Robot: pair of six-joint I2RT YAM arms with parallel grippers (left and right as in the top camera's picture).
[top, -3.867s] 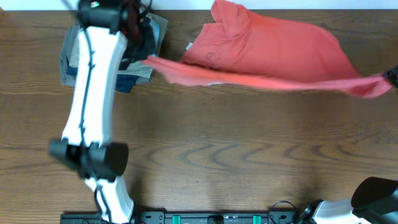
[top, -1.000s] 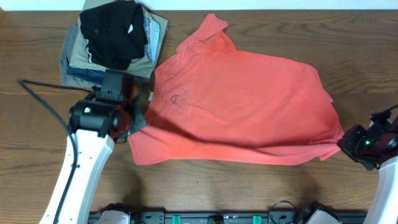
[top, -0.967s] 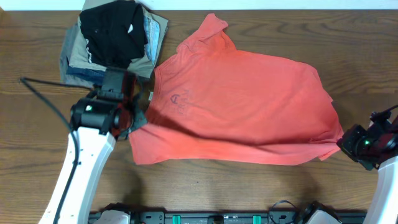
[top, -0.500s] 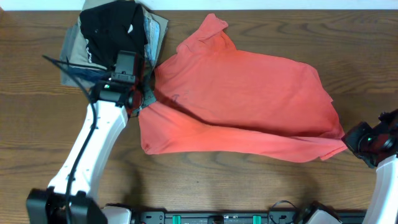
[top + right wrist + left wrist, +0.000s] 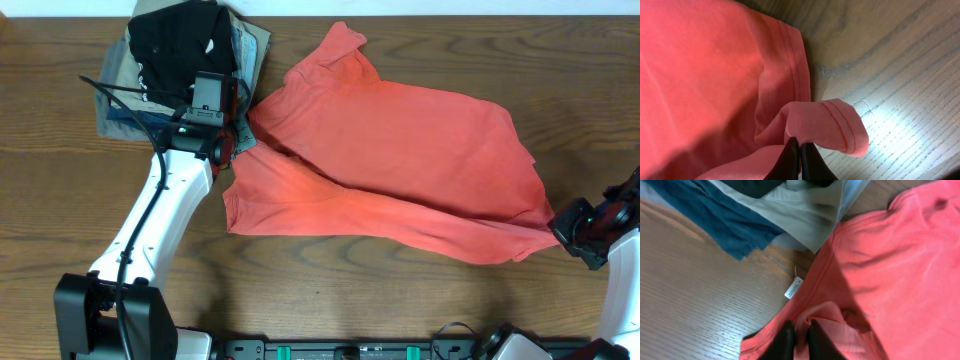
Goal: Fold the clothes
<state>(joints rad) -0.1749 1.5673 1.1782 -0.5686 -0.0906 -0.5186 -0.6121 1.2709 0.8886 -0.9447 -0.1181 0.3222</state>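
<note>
Coral-red T-shirt (image 5: 400, 150), spread over the middle and right of the wooden table (image 5: 330, 300), near edge lifted; left gripper (image 5: 230, 148) clamped on its left edge, beside the far-left stack of folded clothes (image 5: 170, 60); right gripper (image 5: 562, 230) clamped on its near-right hem corner.

The T-shirt (image 5: 400, 150) is soft matt cloth with stitched hems. The tabletop (image 5: 400, 300) is grained dark wood with a slight sheen. The folded garments (image 5: 805, 220) are matt fabric. The left arm (image 5: 165, 215) wears smooth white plastic.
</note>
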